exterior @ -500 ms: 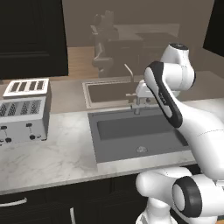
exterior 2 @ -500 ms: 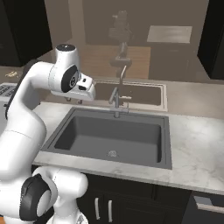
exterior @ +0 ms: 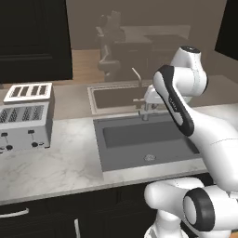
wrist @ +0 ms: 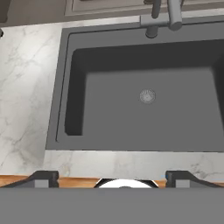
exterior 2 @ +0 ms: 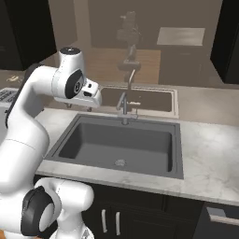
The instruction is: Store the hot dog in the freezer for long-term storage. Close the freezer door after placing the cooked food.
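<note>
Marble counter point(exterior: 60, 167) runs across the kitchen, pale with grey veins, above black cabinets point(exterior 2: 140, 214). Set into it is the landmark, a dark grey sink point(exterior 2: 119, 144), a deep rectangular basin with a small round drain point(wrist: 147, 96) near the middle of its floor. Behind the sink's back rim stands a grey faucet point(exterior 2: 126, 100) with a tall curved spout and a side lever. Beyond the faucet a shiny wall shows a dim brownish reflection of the kitchen and the robot, and the sink's own reflection shows just behind the sink.

To the left of the sink, near the counter's far end, sits a silver toaster point(exterior: 24, 122) with four slots on top and levers on its front.

The white robot arm rises in front of the sink and bends over it. Its gripper point(wrist: 112, 177) hangs above the sink's near rim, pointing down into the basin. The two dark finger tips point(wrist: 43, 178) sit well apart with nothing held between them.

Hot dog, freezer and freezer door: none can be placed from these pictures.
</note>
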